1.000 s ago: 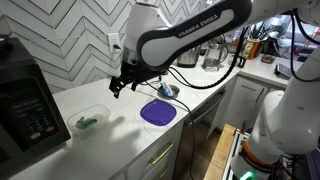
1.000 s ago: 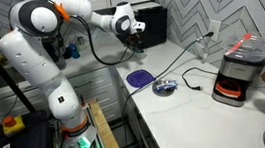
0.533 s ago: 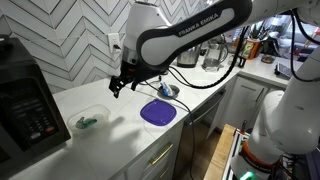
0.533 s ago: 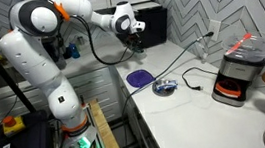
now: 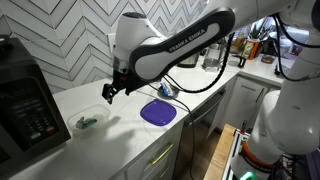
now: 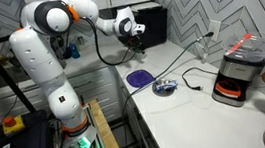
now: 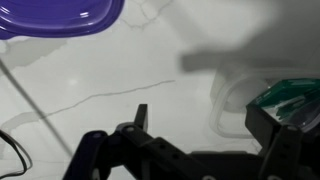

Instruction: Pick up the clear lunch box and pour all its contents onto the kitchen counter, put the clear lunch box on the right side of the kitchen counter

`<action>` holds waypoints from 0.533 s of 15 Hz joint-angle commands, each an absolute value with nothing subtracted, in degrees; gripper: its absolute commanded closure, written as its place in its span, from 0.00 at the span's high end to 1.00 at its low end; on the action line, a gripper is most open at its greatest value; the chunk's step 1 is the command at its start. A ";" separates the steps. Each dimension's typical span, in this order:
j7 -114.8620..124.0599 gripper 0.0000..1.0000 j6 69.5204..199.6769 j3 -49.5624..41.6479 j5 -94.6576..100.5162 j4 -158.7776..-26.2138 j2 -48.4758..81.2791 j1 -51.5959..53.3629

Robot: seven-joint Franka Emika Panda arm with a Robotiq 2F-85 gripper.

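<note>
The arm bends low over the surface (image 5: 125, 138), its hand (image 5: 109, 91) spread wide and empty, hovering between lunch box (image 5: 88, 122) and lid (image 5: 157, 112).

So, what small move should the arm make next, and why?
Probably shift the gripper sideways over the clear lunch box, then lower. It hangs open and empty above the kitchen counter, between the purple lid and the box, whose contents are not poured out.
</note>
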State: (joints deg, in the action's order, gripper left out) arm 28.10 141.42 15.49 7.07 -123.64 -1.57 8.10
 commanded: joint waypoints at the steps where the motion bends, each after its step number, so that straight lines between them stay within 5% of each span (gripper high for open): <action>1: 33.86 0.95 142.02 14.61 11.57 -118.59 4.01 9.99; 7: 35.09 0.72 140.81 12.16 12.92 -113.61 11.37 13.28; 8: 34.83 0.57 140.66 11.67 12.62 -113.00 12.24 13.79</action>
State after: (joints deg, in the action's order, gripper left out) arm 33.61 141.94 13.67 11.38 -115.94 8.78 11.46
